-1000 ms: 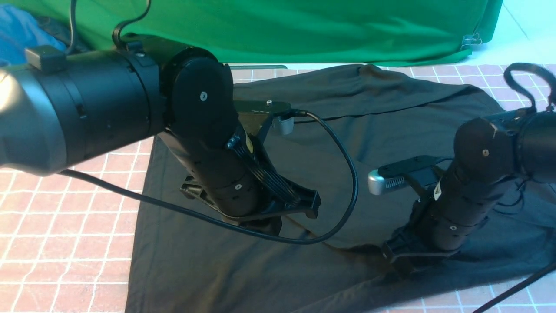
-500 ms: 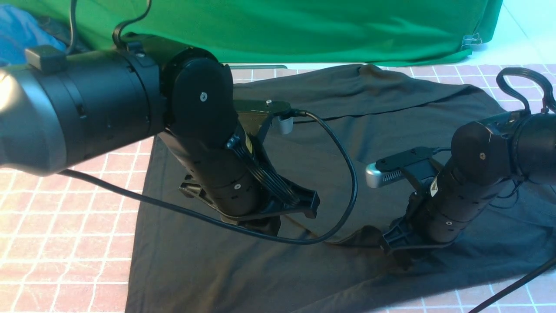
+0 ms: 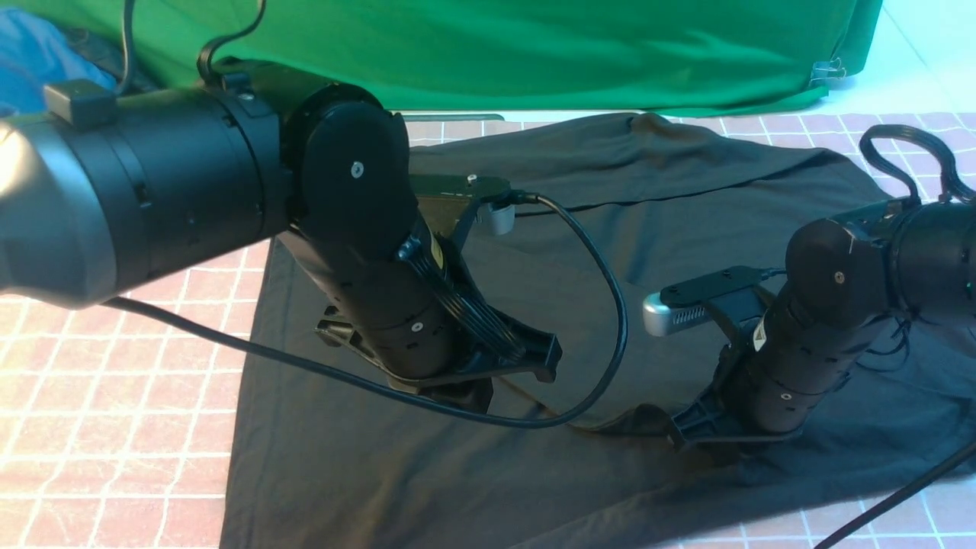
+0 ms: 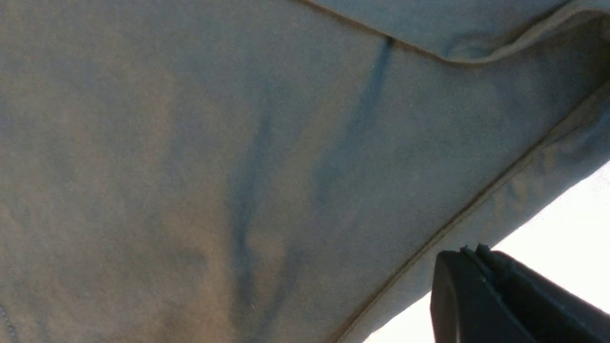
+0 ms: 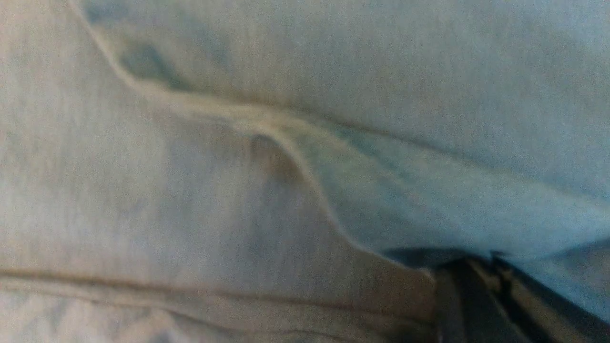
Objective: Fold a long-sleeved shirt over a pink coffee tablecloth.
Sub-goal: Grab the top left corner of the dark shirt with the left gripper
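The black long-sleeved shirt (image 3: pixel 686 175) lies spread over the pink coffee tablecloth (image 3: pixel 114 427). My left gripper (image 3: pixel 465 398) points down at the shirt's middle, mostly hidden behind its own wrist. In the left wrist view the left gripper (image 4: pixel 476 250) is shut with nothing between its tips, just past the shirt's (image 4: pixel 238 143) hem. My right gripper (image 3: pixel 713 454) is pressed into the shirt near its front edge, where a small ridge of fabric (image 3: pixel 640 421) stands up beside it. In the right wrist view the right gripper (image 5: pixel 476 262) is shut, with a layer of the shirt (image 5: pixel 190 214) running into its tips.
A bright green cloth (image 3: pixel 534 53) hangs along the back, with a blue garment (image 3: pixel 30 53) at the far left. The left arm's black cable (image 3: pixel 602 305) loops low over the shirt. Another cable (image 3: pixel 900 496) crosses the front right corner.
The right gripper has shut on the shirt fabric, raising a small ridge of cloth beside it. The left arm has not moved.
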{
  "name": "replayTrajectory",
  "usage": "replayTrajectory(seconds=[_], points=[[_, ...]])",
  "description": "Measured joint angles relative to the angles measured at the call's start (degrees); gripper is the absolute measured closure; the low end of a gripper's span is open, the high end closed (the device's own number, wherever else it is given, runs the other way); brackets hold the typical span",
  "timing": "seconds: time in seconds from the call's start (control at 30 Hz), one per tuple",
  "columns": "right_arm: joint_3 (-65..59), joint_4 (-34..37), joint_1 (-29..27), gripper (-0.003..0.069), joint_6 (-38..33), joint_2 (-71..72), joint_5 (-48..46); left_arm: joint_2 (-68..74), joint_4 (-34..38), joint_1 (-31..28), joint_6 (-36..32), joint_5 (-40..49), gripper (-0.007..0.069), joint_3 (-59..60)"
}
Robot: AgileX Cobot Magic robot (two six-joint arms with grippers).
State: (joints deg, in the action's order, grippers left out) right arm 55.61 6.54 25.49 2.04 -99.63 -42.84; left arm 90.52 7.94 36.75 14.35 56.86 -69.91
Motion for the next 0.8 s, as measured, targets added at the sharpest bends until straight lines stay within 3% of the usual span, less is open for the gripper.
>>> replayTrajectory(seconds=[0.4, 0.6, 0.73, 0.8], points=[[-3.88, 0.0, 0.0, 0.0606, 2.6, 10.92, -14.1, 0.0, -0.91, 0.0, 0.05, 0.6, 0.0611, 0.0], [-8.47, 0.92, 0.0, 0.0597, 3.78, 12.13, -13.15, 0.0, -1.03, 0.0, 0.05, 1.1, 0.0611, 0.0], [-9.16, 2.29, 0.0, 0.0514, 3.81, 12.13, -12.72, 0.0, -1.15, 0.0, 0.05, 1.43, 0.0611, 0.0], [-9.16, 2.34, 0.0, 0.0419, 3.56, 12.2, -12.98, 0.0, -1.87, 0.0, 0.05, 1.95, 0.0611, 0.0]])
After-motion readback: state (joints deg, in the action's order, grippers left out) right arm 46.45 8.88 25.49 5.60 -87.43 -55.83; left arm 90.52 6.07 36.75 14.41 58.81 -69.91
